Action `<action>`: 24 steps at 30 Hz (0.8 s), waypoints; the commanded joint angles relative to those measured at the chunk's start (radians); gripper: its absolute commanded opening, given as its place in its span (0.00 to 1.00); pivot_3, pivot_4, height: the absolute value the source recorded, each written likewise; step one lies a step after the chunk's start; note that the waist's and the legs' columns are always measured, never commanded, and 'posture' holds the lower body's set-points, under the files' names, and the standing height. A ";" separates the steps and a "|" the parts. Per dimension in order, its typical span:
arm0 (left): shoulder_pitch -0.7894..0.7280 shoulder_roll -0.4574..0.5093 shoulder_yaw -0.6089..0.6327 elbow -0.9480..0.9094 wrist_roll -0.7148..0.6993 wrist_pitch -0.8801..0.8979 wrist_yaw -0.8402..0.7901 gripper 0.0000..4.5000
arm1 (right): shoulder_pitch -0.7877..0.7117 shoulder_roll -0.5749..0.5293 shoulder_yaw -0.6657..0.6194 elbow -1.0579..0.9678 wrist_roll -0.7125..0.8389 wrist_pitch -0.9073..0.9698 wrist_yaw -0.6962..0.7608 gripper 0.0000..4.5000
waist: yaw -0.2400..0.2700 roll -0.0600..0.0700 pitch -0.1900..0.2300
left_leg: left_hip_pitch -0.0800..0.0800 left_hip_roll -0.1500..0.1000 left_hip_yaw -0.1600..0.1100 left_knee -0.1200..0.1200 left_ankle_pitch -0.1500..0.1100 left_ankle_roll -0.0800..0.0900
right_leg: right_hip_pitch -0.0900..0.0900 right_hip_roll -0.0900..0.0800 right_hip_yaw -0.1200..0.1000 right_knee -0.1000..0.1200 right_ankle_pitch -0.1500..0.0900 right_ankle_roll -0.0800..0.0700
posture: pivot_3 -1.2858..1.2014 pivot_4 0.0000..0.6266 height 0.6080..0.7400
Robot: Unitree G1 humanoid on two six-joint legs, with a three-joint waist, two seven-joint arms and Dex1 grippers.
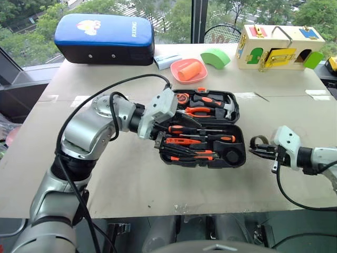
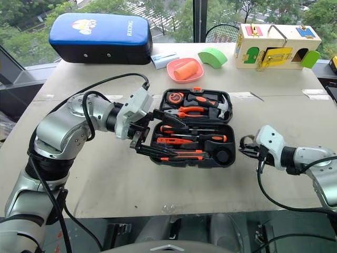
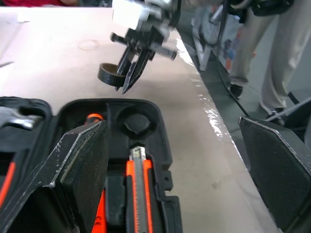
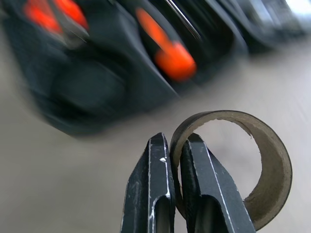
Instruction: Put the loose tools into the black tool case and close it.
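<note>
One tape roll (image 4: 252, 165) pinched by its wall in right end effector (image 4: 177, 189); thin grip could slip before case (image 1: 231, 158); left end effector (image 1: 168, 134) spread.

tape roll (image 1: 259, 142) lies on the table (image 1: 131, 179) right of the open tool case (image 1: 234, 113).

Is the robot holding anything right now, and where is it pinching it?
Yes. The right tool pinches the small tape roll by its wall, one finger inside the ring, one outside. The left tool holds nothing.
</note>
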 commanded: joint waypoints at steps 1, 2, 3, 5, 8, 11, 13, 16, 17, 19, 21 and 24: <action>0.030 0.047 -0.015 -0.039 0.030 -0.058 -0.045 1.00 | -0.069 -0.039 0.012 -0.151 0.122 0.041 0.101 0.00 | -0.002 0.000 0.000 | 0.000 0.000 0.000 0.000 0.000 0.000 | 0.000 0.000 0.000 0.000 0.000 0.000 | 0.52 0.24 0.96; 0.034 0.051 -0.017 -0.041 0.034 -0.064 -0.048 1.00 | -0.090 -0.040 0.045 -0.166 0.116 0.048 0.112 0.00 | -0.001 0.000 0.000 | 0.000 0.000 0.000 0.000 0.000 0.000 | 0.000 0.000 0.000 0.000 0.000 0.000 | 0.52 0.24 0.96; 0.037 0.055 -0.018 -0.041 0.038 -0.070 -0.050 1.00 | -0.107 -0.042 0.081 -0.175 0.102 0.050 0.119 0.00 | 0.002 0.000 0.000 | 0.000 0.000 0.000 0.000 0.000 0.000 | 0.000 0.000 0.000 0.000 0.000 0.000 | 0.52 0.24 0.96; 0.039 0.058 -0.019 -0.039 0.041 -0.078 -0.051 1.00 | -0.138 -0.037 0.143 -0.162 0.049 0.039 0.109 0.00 | 0.006 0.000 0.000 | -0.001 0.000 -0.001 0.001 0.000 0.000 | 0.000 0.000 -0.001 -0.001 0.000 0.000 | 0.52 0.24 0.96; 0.051 0.067 -0.012 -0.042 0.037 -0.082 -0.049 1.00 | -0.176 -0.017 0.196 -0.106 -0.037 -0.005 0.069 0.00 | 0.004 0.000 0.000 | -0.002 0.000 -0.002 0.001 0.000 0.000 | 0.000 -0.001 -0.002 -0.002 0.000 0.000 | 0.52 0.24 0.96; 0.082 0.077 -0.001 -0.045 0.037 -0.094 -0.043 1.00 | -0.180 -0.028 0.214 -0.081 -0.060 -0.013 0.084 0.00 | 0.003 0.000 0.000 | -0.002 0.000 -0.002 0.001 0.000 0.000 | 0.000 -0.001 -0.002 -0.002 0.000 0.000 | 0.52 0.24 0.96; 0.101 0.079 0.000 -0.045 0.041 -0.110 -0.039 1.00 | -0.169 -0.037 0.222 -0.074 -0.070 -0.020 0.101 0.00 | 0.003 0.000 0.001 | -0.002 0.000 -0.002 0.000 0.000 0.000 | -0.001 0.000 -0.002 -0.002 0.000 0.000 | 0.52 0.24 0.96; 0.112 0.077 0.000 -0.044 0.045 -0.123 -0.032 1.00 | -0.161 -0.033 0.239 -0.060 -0.084 -0.031 0.112 0.00 | 0.004 0.000 0.000 | -0.002 0.000 -0.002 0.001 0.000 0.000 | -0.001 0.000 -0.002 -0.002 0.000 0.000 | 0.52 0.24 0.96; 0.115 0.077 0.000 -0.045 0.045 -0.126 -0.030 1.00 | -0.162 -0.026 0.243 -0.056 -0.086 -0.028 0.107 0.00 | 0.003 0.000 0.000 | -0.002 0.000 -0.002 0.001 0.000 0.000 | -0.001 0.000 -0.002 -0.002 0.000 0.000 | 0.52 0.24 0.96; 0.119 0.076 0.001 -0.050 0.044 -0.129 -0.024 1.00 | -0.168 -0.008 0.255 -0.045 -0.095 -0.018 0.090 0.00 | 0.002 0.000 0.000 | -0.002 0.000 -0.002 0.001 0.000 0.000 | -0.001 0.000 -0.002 -0.002 0.000 0.000 | 0.52 0.24 0.96; 0.122 0.076 0.002 -0.058 0.042 -0.128 -0.017 1.00 | -0.161 -0.009 0.274 -0.036 -0.116 -0.010 0.087 0.00 | 0.002 0.000 0.000 | -0.002 0.000 -0.002 0.001 0.000 0.000 | -0.001 0.000 -0.002 -0.001 0.000 0.000 | 0.52 0.24 0.96; 0.122 0.078 0.006 -0.068 0.035 -0.122 -0.009 1.00 | -0.143 -0.022 0.282 -0.034 -0.135 0.000 0.088 0.00 | 0.004 0.000 0.000 | -0.002 0.000 -0.002 0.001 0.000 0.000 | -0.001 0.000 -0.002 -0.002 0.000 0.000 | 0.52 0.24 0.96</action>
